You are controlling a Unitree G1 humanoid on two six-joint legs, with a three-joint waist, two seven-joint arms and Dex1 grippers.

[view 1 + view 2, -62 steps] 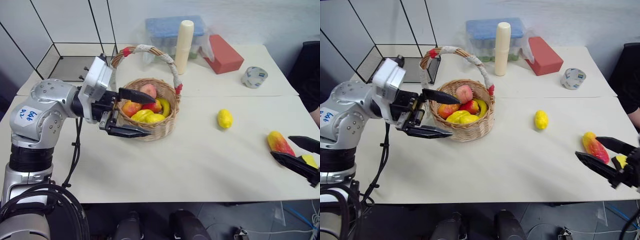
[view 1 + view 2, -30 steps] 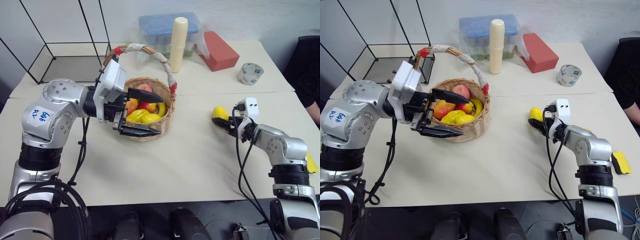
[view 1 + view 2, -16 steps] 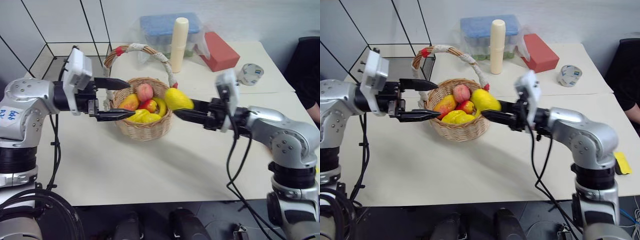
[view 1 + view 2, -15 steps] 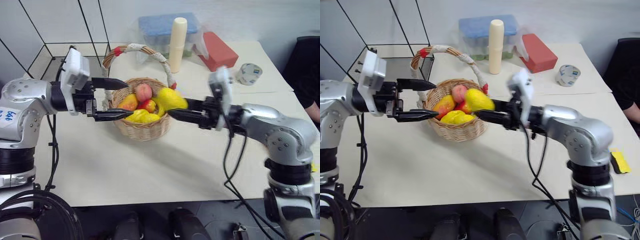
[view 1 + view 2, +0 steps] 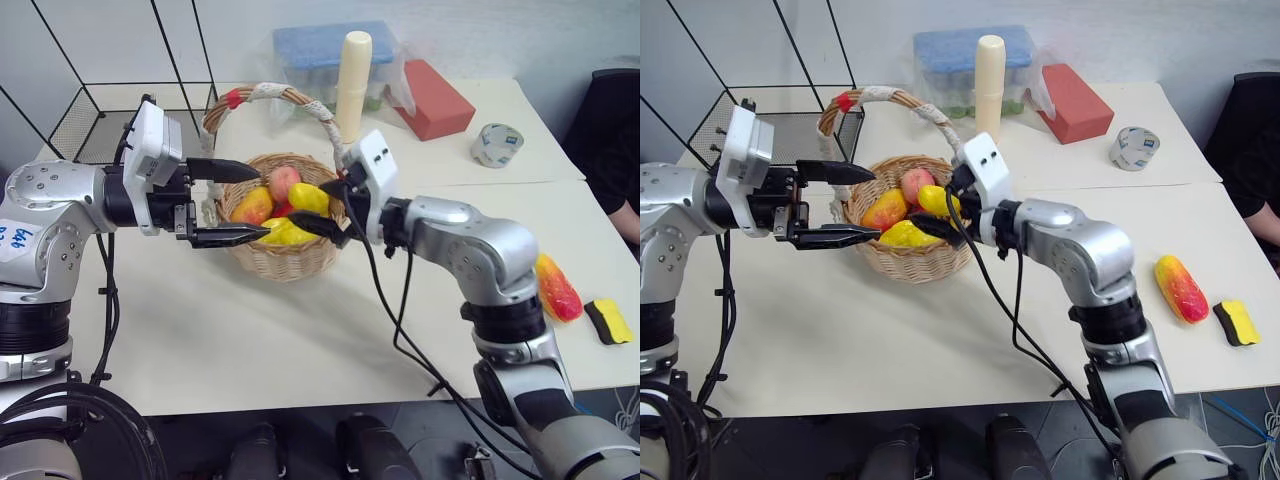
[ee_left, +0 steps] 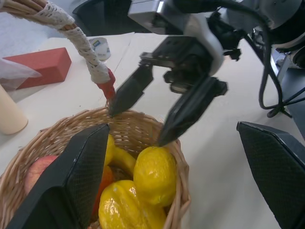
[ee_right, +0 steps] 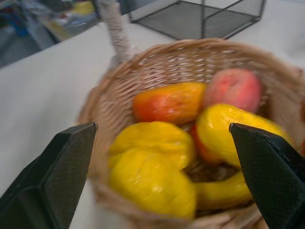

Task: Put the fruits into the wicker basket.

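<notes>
The wicker basket [image 5: 285, 255] sits ahead between my grippers, the lemon [image 5: 308, 197] inside; the mango [image 5: 558, 288] lies far right, the sponge [image 5: 609, 321] beside it.

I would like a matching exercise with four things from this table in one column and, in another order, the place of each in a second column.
Things:
1. lemon
2. mango
3. sponge
4. red block

Places:
A. at the table's right edge, beside the mango
B. at the back of the table, near the blue-lidded box
C. in the wicker basket
D. on the table, right of the robot's right arm

Pairs: 1-C, 2-D, 3-A, 4-B
</notes>
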